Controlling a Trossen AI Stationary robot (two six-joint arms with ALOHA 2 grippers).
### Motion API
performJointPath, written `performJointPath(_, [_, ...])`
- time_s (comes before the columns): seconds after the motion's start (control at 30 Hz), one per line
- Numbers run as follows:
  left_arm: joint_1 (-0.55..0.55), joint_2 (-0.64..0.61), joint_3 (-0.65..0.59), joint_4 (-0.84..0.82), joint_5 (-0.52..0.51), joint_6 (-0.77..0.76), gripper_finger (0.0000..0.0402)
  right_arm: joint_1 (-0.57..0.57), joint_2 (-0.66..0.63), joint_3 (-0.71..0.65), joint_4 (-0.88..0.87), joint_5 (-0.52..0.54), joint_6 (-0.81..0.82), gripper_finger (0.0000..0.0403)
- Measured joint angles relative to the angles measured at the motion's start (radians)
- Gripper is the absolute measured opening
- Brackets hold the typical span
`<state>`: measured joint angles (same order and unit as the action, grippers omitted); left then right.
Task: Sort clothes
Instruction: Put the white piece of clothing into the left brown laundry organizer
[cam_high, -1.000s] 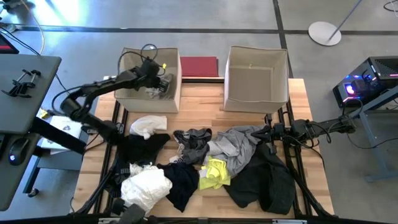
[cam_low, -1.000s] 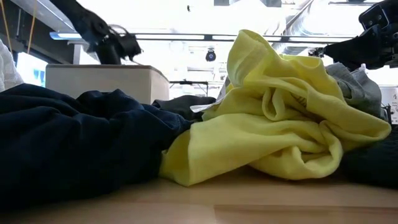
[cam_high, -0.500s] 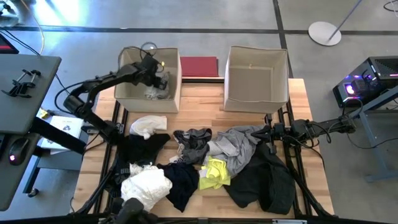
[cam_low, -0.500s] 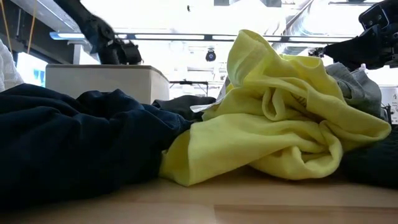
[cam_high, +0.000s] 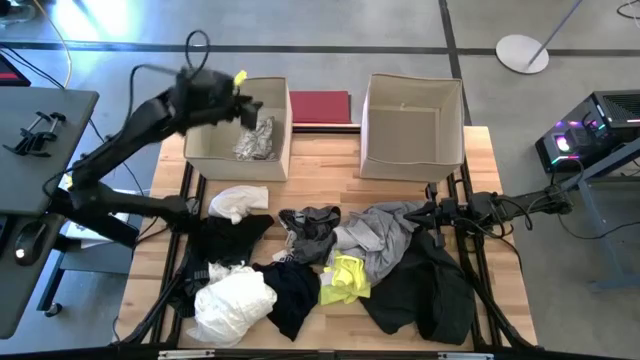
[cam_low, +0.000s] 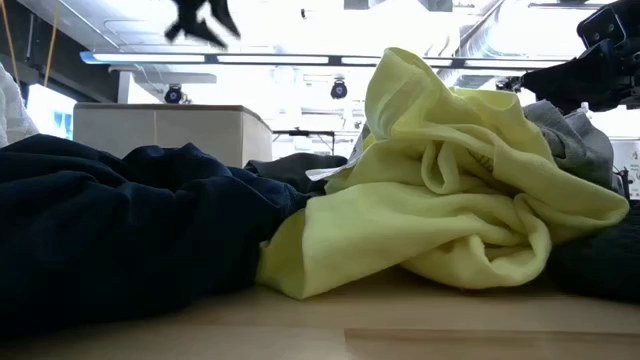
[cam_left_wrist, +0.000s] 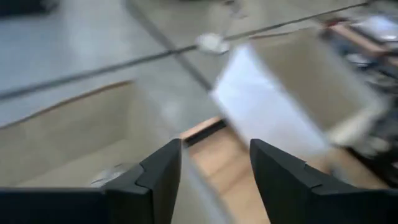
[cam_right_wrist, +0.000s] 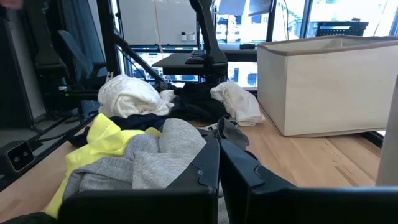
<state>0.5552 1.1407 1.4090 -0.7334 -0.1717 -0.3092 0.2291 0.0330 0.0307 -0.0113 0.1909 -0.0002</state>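
Observation:
My left gripper (cam_high: 245, 103) hangs high over the left beige box (cam_high: 212, 150), open, with nothing between its fingers (cam_left_wrist: 163, 163). A crumpled grey garment (cam_high: 255, 140) lies on that box's floor, at its right side. The other clothes lie loose on the table: two white ones (cam_high: 238, 201) (cam_high: 235, 300), a black one (cam_high: 228, 236), dark navy (cam_high: 295, 290), neon yellow (cam_high: 345, 278), grey (cam_high: 380, 235) and a large black one (cam_high: 420, 285). My right gripper (cam_high: 428, 212) waits shut at the right, level, at the grey garment's edge (cam_right_wrist: 155, 155).
A second beige box (cam_high: 412, 125) stands at the far right of the table. A flat dark red board (cam_high: 320, 107) lies between the two boxes. Bare wood (cam_high: 330, 185) shows in front of the boxes. In the low view the yellow (cam_low: 440, 200) and navy (cam_low: 130, 230) garments fill the foreground.
My left gripper has let go of the grey garment inside the left box. It has then risen quickly out of the box, tipping up toward level. The garment stays in the box. The right arm has kept still.

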Motion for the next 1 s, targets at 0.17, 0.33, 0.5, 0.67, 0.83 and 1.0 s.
performJointPath(0.17, [-0.391, -0.030, -0.006, 0.118, -0.153, -0.002, 0.0135, 0.000, 0.000, 0.000, 0.000, 0.001, 0.000, 0.0000])
performJointPath(0.33, [-0.712, 0.075, -0.007, 0.144, -0.374, 0.055, 0.0098, 0.000, 0.000, 0.000, 0.000, 0.003, 0.000, 0.0000])
performJointPath(0.5, [-0.878, 0.204, -0.008, -0.053, -0.465, -0.101, 0.0069, 0.000, 0.000, 0.000, 0.000, 0.003, 0.000, 0.0000])
performJointPath(0.67, [-0.947, 0.302, -0.008, -0.398, -0.421, -0.473, 0.0050, 0.000, 0.000, 0.000, 0.000, 0.003, 0.000, 0.0000])
performJointPath(0.83, [-0.962, 0.365, -0.042, -0.772, -0.374, -0.963, 0.0042, 0.000, 0.000, 0.000, 0.000, 0.004, 0.000, 0.0000])
performJointPath(1.0, [-0.932, 0.345, -0.195, -0.794, -0.300, -1.119, 0.0055, 0.000, 0.000, 0.000, 0.000, 0.007, 0.000, 0.0000])
